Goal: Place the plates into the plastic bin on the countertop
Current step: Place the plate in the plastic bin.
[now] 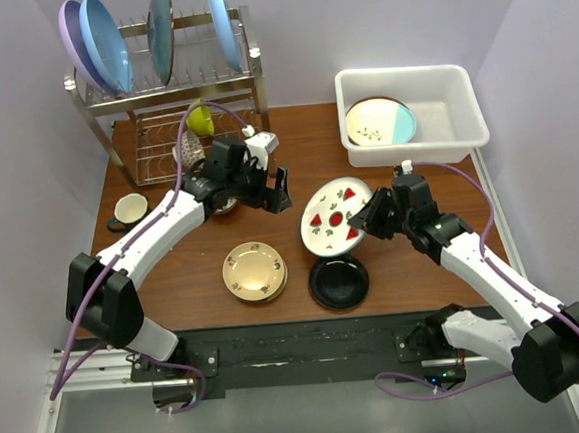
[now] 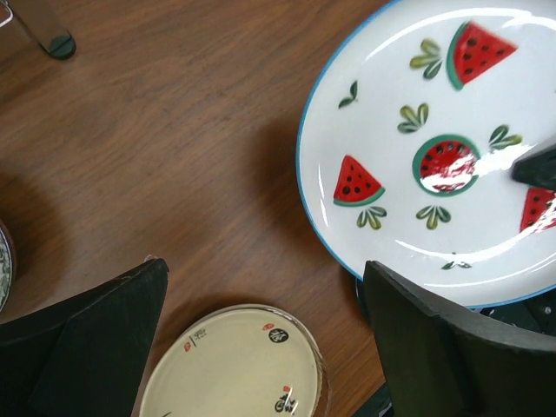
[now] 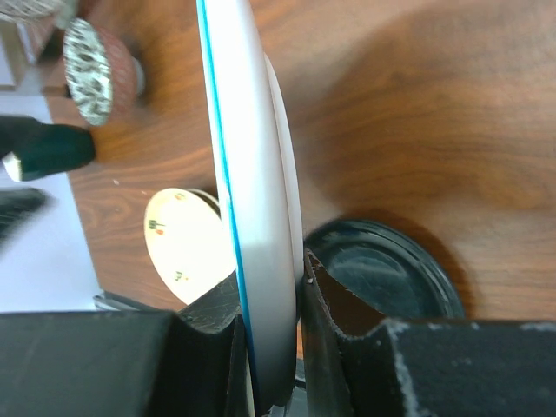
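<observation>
Top view: right tool (image 1: pixel 365 216) gripping right edge of watermelon plate (image 1: pixel 333 216), holding it tilted, partly overlapping black plate (image 1: pixel 339 283) lying on counter (image 1: pixel 175 286); gold plate (image 1: pixel 255 271) lying left of black one; left tool (image 1: pixel 280 195) hanging wide open, gripping nothing; white bin (image 1: pixel 440 89) sitting far right, cream-and-teal plate (image 1: pixel 380 121) lying inside.

Left wrist: spread fingers (image 2: pixel 95 347) framing watermelon plate (image 2: pixel 408 174) and gold plate (image 2: pixel 230 365).

Right wrist: fingers (image 3: pixel 213 321) pinching watermelon plate's rim (image 3: pixel 252 217); black plate (image 3: pixel 382 269) lying behind.

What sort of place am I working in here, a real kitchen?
Probably a lab mock-up of a kitchen counter: a wood-grain tabletop boxed in by plain lilac walls, with a steel dish rack and a white plastic bin on it.
</observation>
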Robot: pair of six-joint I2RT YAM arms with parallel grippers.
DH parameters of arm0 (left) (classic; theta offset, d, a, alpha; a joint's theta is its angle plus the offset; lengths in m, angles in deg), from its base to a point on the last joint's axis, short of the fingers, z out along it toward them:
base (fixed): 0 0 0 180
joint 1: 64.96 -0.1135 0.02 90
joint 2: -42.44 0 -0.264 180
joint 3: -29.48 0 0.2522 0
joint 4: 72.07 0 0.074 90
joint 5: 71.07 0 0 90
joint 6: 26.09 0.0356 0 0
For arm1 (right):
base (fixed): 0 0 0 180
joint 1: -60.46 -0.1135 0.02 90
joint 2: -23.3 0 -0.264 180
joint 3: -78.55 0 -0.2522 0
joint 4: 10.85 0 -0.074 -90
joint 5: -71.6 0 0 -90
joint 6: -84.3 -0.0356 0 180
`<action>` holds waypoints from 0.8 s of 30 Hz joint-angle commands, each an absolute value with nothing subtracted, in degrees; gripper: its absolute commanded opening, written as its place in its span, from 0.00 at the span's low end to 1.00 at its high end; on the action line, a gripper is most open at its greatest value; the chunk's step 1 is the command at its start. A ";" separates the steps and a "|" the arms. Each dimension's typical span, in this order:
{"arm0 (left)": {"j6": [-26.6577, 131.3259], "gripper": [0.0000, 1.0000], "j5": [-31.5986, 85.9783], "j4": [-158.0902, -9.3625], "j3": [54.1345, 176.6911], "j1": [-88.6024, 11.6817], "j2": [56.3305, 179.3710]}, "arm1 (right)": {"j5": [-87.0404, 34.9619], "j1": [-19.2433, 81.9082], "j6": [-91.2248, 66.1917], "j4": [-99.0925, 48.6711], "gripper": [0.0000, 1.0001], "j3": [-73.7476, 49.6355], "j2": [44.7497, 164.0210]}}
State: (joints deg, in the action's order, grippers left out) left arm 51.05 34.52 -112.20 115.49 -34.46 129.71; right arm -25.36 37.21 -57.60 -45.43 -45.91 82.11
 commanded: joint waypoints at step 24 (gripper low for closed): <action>50.91 1.00 34.48 -111.41 109.25 -34.46 126.11 | -35.00 52.90 -54.22 -39.38 0.00 -19.50 97.74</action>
